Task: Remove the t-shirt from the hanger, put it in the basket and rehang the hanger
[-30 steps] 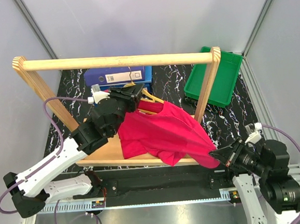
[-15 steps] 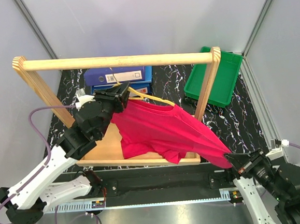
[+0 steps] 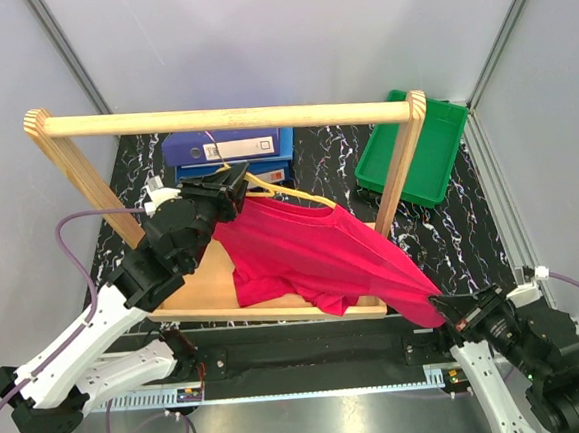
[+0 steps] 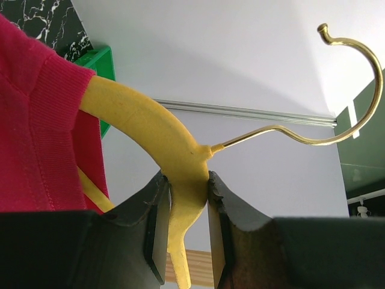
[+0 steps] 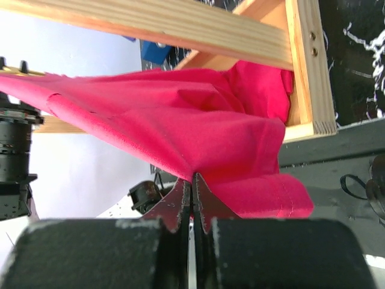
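The magenta-red t-shirt (image 3: 323, 259) is stretched from the yellow hanger (image 3: 289, 190) at upper left down to the front right. My left gripper (image 3: 234, 179) is shut on the hanger (image 4: 180, 180) just below its hook (image 4: 355, 78), off the rail; one hanger arm still runs into the shirt (image 4: 42, 132). My right gripper (image 3: 445, 310) is shut on the shirt's lower edge (image 5: 240, 180), in front of the wooden tray's corner (image 5: 307, 90), pulling the cloth taut.
A wooden rail frame (image 3: 221, 116) spans the black marbled table (image 3: 451, 234) over a wooden tray (image 3: 195, 294). Blue binders (image 3: 229, 146) lie at the back and a green bin (image 3: 414, 146) at back right.
My right gripper has pulled the shirt's edge toward the front right, stretching the cloth. My left gripper has shifted left with the hanger.
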Robot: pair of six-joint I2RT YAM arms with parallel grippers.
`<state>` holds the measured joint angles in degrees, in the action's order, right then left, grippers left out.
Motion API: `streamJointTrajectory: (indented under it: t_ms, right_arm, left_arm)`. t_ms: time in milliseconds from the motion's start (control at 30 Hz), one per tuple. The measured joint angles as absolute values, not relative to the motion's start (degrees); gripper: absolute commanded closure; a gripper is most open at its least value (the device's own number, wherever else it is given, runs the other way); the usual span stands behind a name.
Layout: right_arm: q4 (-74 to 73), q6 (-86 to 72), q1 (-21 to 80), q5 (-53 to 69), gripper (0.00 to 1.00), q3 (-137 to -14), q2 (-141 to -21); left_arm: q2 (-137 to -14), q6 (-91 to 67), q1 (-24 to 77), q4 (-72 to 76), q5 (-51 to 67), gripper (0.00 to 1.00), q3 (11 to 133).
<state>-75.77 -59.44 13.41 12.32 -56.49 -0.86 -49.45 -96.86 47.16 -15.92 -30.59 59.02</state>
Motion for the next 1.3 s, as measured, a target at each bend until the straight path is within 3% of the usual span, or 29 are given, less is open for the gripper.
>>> streamJointTrajectory:
  t_ms: [700,1067,1300]
  right_arm:
    - [-72.03,-58.67,13.47,13.58,1.0,-52.29,-0.86]
    - [-62.15,-53.65,13.52,23.31,1.0,-47.86,-5.89]
    - [-63.59,-54.28,13.52,19.99,1.0,-47.51,-2.68]
  left_arm:
    - [-49.21,-103.0,43.33,-17.47,-28.47,1.0,58.78]
    - [-51.27,-109.21,42.06,-7.33,-24.12,1.0,55.81]
    - [-49.82,-109.69,39.13,-6.61,-23.03,1.0,55.13]
